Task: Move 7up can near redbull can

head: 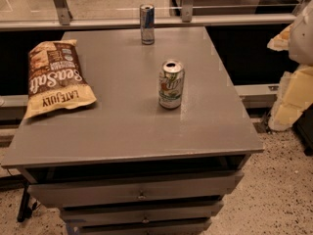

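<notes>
The 7up can (171, 84), silver-white with green and red markings, stands upright right of the middle of the grey table top (117, 126). The redbull can (147, 24), slim and blue-and-silver, stands upright at the table's far edge, well behind the 7up can and slightly to its left. My arm's pale parts show at the right edge of the view, with the gripper (280, 42) beyond the table's right side. It is apart from both cans and holds nothing that I can see.
A brown and yellow sea-salt chip bag (55, 77) lies on the table's left side. The table has drawers (142, 195) at the front. A railing with a glass panel (146, 19) runs behind the table. Speckled floor lies to the right.
</notes>
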You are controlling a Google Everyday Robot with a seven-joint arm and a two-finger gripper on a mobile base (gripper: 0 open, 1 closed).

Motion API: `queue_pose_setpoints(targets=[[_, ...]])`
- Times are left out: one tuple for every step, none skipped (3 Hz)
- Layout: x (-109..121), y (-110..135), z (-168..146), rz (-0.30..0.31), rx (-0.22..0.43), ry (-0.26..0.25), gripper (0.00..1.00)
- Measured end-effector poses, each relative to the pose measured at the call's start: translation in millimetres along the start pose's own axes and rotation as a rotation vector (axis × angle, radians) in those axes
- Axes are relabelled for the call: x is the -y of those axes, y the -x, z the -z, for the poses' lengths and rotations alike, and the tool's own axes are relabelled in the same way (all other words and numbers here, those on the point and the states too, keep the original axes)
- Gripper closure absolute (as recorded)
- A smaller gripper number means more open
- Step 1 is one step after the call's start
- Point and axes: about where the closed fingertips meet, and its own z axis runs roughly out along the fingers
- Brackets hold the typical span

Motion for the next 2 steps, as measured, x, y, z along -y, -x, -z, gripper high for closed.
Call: queue_pose_setpoints(targets=[[0.0, 0.0, 0.0, 0.000, 0.000, 0.000, 0.00], [1.1, 3.0, -2.3, -0.010, 0.034, -0.003, 0.00]])
